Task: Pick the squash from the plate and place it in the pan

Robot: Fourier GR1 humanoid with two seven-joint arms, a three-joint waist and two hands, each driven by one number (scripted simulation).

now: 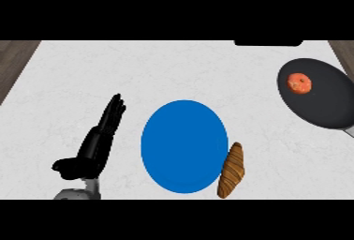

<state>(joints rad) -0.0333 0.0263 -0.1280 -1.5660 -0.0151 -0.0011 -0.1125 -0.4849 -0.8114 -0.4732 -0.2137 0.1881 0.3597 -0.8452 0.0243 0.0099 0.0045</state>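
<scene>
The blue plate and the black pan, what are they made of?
The blue plate looks like plastic or glazed ceramic: one flat, even blue with no pattern or shine, so I can't tell which. The pan looks like dark metal with a matte, maybe non-stick coating: its surface is plain dull black-grey with a slightly raised rim. An orange-red squash lies in it.

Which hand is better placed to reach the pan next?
Likely the right, though it is out of view. The pan, holding the orange squash, sits far right; the left hand rests open left of the blue plate, with the plate between.
</scene>
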